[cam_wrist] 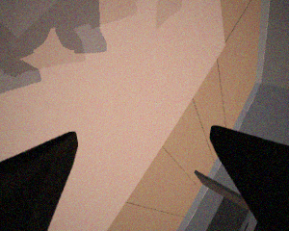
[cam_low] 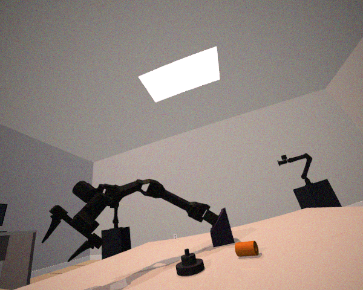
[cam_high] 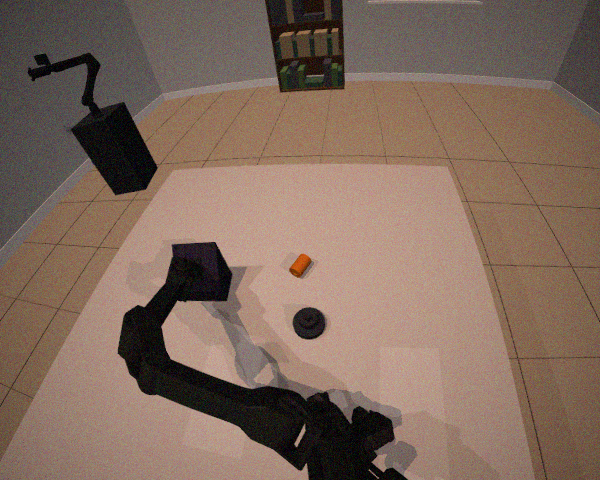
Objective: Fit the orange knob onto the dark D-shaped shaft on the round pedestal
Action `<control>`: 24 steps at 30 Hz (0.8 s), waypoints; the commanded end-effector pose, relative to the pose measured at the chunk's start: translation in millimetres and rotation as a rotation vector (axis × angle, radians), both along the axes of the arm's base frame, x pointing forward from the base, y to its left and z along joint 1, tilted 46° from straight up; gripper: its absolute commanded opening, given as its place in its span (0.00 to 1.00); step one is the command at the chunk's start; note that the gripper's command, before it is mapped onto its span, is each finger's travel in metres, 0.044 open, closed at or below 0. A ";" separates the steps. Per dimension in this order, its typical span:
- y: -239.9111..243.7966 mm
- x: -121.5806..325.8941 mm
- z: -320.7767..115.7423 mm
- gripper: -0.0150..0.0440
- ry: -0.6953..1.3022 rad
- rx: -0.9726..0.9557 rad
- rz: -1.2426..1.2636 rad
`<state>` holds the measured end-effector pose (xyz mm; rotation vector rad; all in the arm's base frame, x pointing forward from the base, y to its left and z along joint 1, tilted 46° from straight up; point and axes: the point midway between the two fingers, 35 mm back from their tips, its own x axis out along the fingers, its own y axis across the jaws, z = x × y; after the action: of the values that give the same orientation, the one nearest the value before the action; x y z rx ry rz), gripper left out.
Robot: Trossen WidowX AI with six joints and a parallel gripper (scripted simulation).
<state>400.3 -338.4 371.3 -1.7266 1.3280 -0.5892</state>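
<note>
Top view shows one orange knob (cam_high: 300,265) (cam_low: 247,248) and one round pedestal (cam_high: 309,323) (cam_low: 189,267).

Top view: gripper's fingertips cut off by bottom edge. Flat side of shaft (cam_high: 309,318) (cam_low: 186,251) too small to tell. Flat side inside hole of orange knob (cam_high: 300,265) (cam_low: 246,248) unreadable in top and exterior views. Wrist view: fingers cropped by side edges; knob and shaft out of frame.
</note>
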 end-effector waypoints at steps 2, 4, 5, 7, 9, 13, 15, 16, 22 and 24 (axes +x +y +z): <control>50.3 45.4 -62.6 1.00 0.020 0.173 0.088; 71.3 58.0 -85.9 1.00 0.033 0.237 0.109; 82.3 63.5 -97.5 1.00 0.040 0.269 0.117; 105.1 72.6 -120.4 1.00 0.059 0.330 0.130; 128.3 76.2 -144.8 1.00 0.130 0.367 0.151; 177.9 78.2 -191.1 1.00 0.241 0.450 0.174; 204.0 77.1 -212.3 1.00 0.270 0.499 0.168; 217.2 75.7 -222.5 1.00 0.283 0.522 0.161; 296.2 51.9 -278.6 1.00 0.373 0.623 0.089; 321.5 38.2 -294.8 1.00 0.405 0.637 0.052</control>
<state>460.5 -59.8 105.0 -1.4113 1.4454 0.1840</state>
